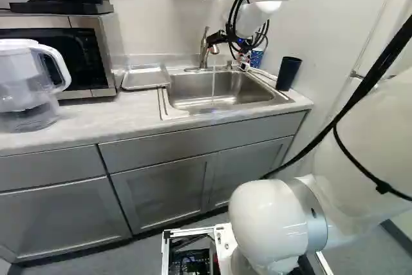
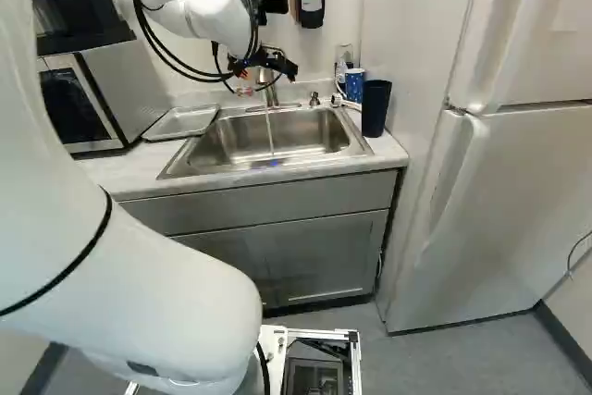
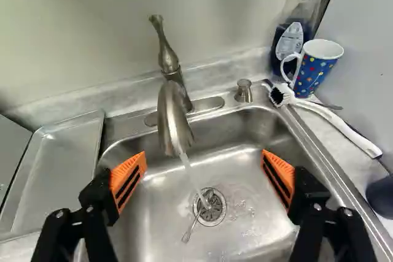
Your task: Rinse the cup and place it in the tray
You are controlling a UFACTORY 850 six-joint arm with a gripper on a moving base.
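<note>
Over the sink (image 3: pixel 147 219), with the black gripper (image 3: pixel 204 153) spread wide and pinching nothing. Just ahead, around the middle of that spread: the faucet (image 3: pixel 171 118), with water (image 3: pixel 195 179) running from it towards the drain (image 3: pixel 212 211) and a metal utensil (image 3: pixel 191 228) lying by it. Farther out, on the counter (image 3: pixel 334 148) at the rear corner of the sink: the dotted mug (image 3: pixel 314 72), upright, mouth up, with its handle towards the faucet. Close beside it: a soap bottle (image 3: pixel 288 42) and a white brush (image 3: pixel 328 118). Nearer the base on that same side: the dark tumbler (image 2: pixel 376 108), also upright. No telling from the task alone which of these counts as the cup; probably the mug or the tumbler. In the right base view, place both to the right of the gripper, across the sink corner, and the tray (image 3: pixel 64 164) on the opposite side, next to the sink. For a pick-up, then, likely best to swing right, clear of the faucet, and close across the upright axis, minding the bottle and brush if going for the mug. Afterwards, back under the water, then over to the tray.
</note>
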